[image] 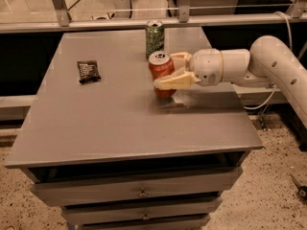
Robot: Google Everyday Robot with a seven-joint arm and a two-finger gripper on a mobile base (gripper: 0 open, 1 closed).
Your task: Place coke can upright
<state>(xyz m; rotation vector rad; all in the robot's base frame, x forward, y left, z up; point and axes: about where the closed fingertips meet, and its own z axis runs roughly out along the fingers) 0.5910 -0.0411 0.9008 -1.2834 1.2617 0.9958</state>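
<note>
The coke can [161, 72], red-orange with a silver top, stands upright with its base on or just above the grey table top [115, 114], right of centre. My gripper [168, 71] reaches in from the right on a white arm [268, 63]. Its cream fingers [173, 82] are opening around the can's sides, one in front and one behind.
A green can [155, 38] stands upright just behind the coke can, near the table's far edge. A small black packet [88, 71] lies at the left. Drawers [141, 193] sit below the table top. A metal rail [144, 22] runs behind the table.
</note>
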